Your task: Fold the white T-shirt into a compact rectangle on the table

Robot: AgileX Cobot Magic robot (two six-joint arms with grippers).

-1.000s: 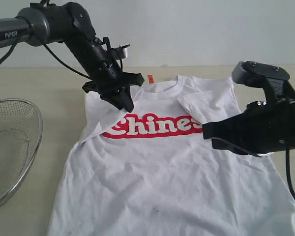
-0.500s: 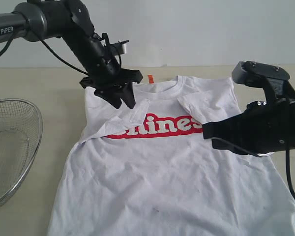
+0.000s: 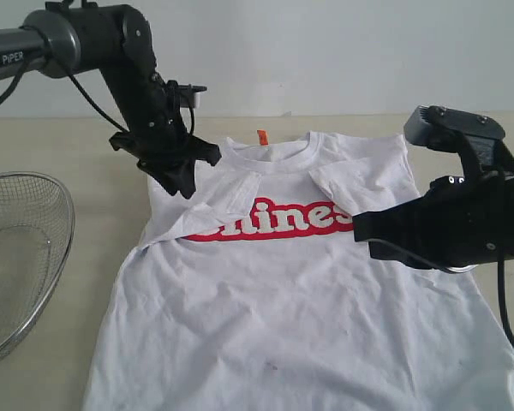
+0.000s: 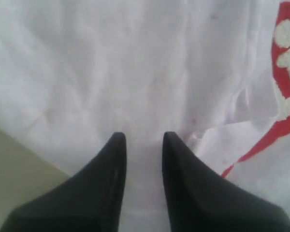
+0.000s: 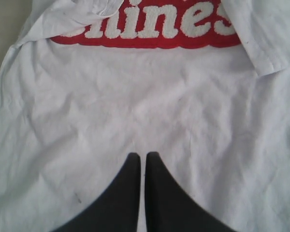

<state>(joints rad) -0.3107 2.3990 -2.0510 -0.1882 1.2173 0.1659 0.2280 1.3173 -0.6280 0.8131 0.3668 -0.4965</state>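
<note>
Nearest the camera, the lower half of the white T-shirt (image 3: 283, 325) lies chest-up and spread flat on the counter (image 3: 68, 150), its hem running out of view. It is smoothed out like this, I judge, so that later folds will land square.

Just above that stretch hangs the right gripper (image 5: 142, 155), clenched with nothing between its jaws. It hovers over the belly of the shirt without pressing the cloth, probably parked low and central so it can reach the hem or a side seam when needed.

To the left, a wire basket (image 3: 43, 180) sits on the counter, apart from the shirt and playing no part in the fold.

Farther back, both sleeves are turned inward. The one on the left arm's side (image 3: 214, 210) covers the start of the red lettering (image 3: 274, 218), and the other sleeve (image 3: 351, 184) lies across its end. This narrows the body toward a straight-sided strip, so the sleeve stage looks done and the lengthwise folding is not yet begun.

Beyond the left sleeve, the left gripper (image 3: 182, 181) hangs over the shoulder. Its jaws stand a little apart and grasp nothing; only plain cloth shows between them in the wrist view. It seems placed there to clear the fold it sits beside.

Farthest back, the orange neck tag (image 3: 261, 136) marks the collar.
</note>
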